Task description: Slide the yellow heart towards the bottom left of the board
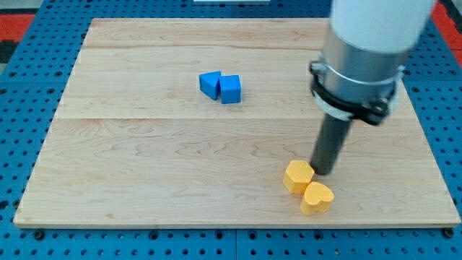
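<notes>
Pale wooden counter (pixel 144 159), smooth and matt; matt yellow heart (pixel 317 198); dark, faintly glossy rod above my tip (pixel 324 172).

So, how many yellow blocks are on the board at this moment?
2. The yellow hexagon lies near the view's bottom right, just left of my tip. The yellow heart touches it on its lower right side. The arm may hide others.

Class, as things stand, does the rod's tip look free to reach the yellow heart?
Probably yes. My tip stands just behind the yellow heart, beside the yellow hexagonal block that touches it; nothing lies between tip and heart.
</notes>
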